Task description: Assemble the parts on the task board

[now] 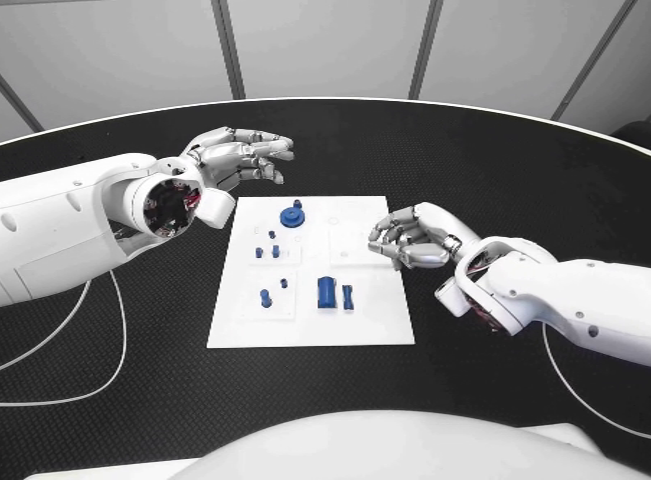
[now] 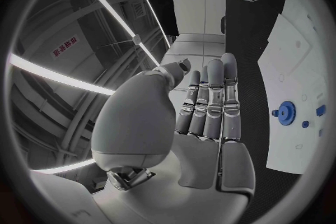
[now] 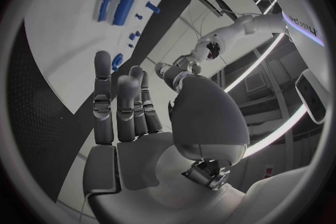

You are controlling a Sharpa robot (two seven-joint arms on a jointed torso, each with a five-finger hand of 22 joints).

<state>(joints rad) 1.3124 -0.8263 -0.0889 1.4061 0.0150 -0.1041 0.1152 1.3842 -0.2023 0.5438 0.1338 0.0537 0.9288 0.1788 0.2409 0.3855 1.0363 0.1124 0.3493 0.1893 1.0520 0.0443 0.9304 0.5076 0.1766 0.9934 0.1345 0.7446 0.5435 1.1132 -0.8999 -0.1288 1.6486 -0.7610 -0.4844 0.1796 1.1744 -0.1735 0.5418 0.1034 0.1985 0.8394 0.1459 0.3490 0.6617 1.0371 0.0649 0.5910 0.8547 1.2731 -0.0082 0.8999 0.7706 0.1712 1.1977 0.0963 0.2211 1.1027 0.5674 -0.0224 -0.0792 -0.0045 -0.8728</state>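
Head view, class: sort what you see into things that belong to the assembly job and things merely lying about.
Job:
task board
round blue part
large blue block
small blue pieces
left hand
right hand

Lying about:
white cables
black table

The task board (image 2: pixel 294 56) runs off the circle's rim — its smallest parts (image 1: pixel 266 245) too tiny to tell apart.

One white rectangular task board (image 1: pixel 311 325) lay on the black table (image 1: pixel 556 180). On the board: one round blue disc-shaped part with a knob (image 1: pixel 292 216), one large blue cylindrical block (image 1: pixel 327 292), and roughly five small blue pegs, exact number uncertain.
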